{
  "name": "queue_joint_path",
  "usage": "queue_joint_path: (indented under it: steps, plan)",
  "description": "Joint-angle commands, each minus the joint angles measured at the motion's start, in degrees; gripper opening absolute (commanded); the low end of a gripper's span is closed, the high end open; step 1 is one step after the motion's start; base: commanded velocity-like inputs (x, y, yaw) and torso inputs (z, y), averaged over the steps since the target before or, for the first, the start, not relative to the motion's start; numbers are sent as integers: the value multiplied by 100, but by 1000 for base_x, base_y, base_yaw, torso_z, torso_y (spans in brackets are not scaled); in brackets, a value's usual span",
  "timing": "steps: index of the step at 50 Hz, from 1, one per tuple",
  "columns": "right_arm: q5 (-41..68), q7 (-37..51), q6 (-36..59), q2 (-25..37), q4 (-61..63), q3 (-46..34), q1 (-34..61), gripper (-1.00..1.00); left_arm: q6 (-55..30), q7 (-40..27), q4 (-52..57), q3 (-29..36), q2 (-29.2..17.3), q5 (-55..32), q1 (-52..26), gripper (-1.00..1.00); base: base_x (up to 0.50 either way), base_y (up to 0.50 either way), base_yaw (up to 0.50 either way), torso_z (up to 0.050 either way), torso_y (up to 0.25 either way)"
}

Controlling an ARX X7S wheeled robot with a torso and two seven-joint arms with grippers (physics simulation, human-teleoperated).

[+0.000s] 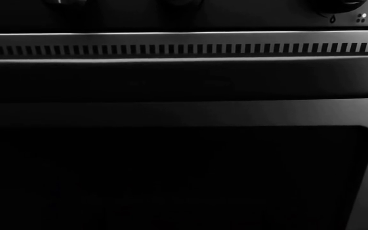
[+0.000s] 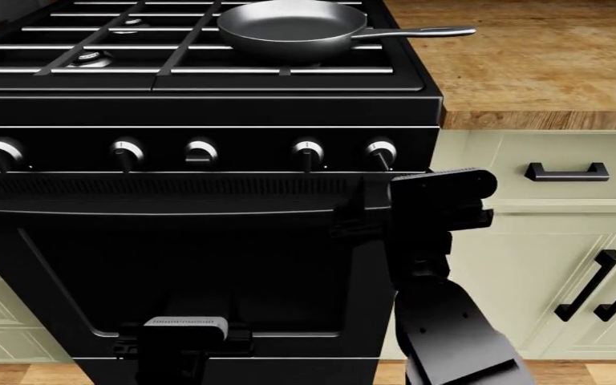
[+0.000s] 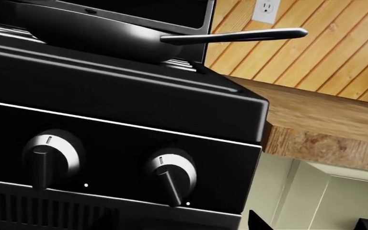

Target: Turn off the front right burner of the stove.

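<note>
The glossy black stove (image 2: 180, 108) fills the head view, with a row of silver-capped knobs along its front. A dark grey frying pan (image 2: 286, 28) sits over the front right burner and hides it. The rightmost knob (image 2: 381, 152) also shows in the right wrist view (image 3: 171, 173), with its neighbour (image 3: 50, 155) beside it. My right gripper (image 2: 359, 215) is just below and right of the rightmost knob, clear of it. Its two fingertips (image 3: 259, 222) stand well apart with nothing between them. My left gripper (image 2: 185, 337) is low before the oven door (image 1: 171, 167), its jaws hidden.
A wooden countertop (image 2: 522, 56) adjoins the stove on the right, above cream cabinets with black handles (image 2: 565, 171). The pan's handle (image 2: 415, 33) juts right over the counter edge. The oven's bar handle (image 2: 126, 210) crosses below the knobs. Front left burner head (image 2: 94, 58) is bare.
</note>
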State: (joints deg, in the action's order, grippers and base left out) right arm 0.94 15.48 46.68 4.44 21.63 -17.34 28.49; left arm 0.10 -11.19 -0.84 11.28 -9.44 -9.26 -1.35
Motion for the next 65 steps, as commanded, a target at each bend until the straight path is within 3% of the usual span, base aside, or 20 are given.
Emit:
queue_joint_path:
  steps: [1,26,60,61,65]
  plan:
    - [101,100,49,-59,-509,14,377,100,3,-41,-17,39,-27,-30,-15,100,0,0,0,0,0]
    - [230,244,-731,-24,-1839,-267,796,100,24,-107,-15,113,-91,-105,-28,100,0,0,0,0,0]
    - [565,454,-1182,7,-2473,-369,1011,100,7,-213,-42,214,-161,-172,-63,100,0,0,0,0,0]
    - [570,460,-1192,11,-2475,-376,1009,-100,8,-214,-43,217,-164,-175,-64,100,0,0,0,0,0]
    - [602,470,-1209,33,-2465,-402,1009,-100,15,-223,-54,228,-170,-183,-70,100,0,0,0,0,0]
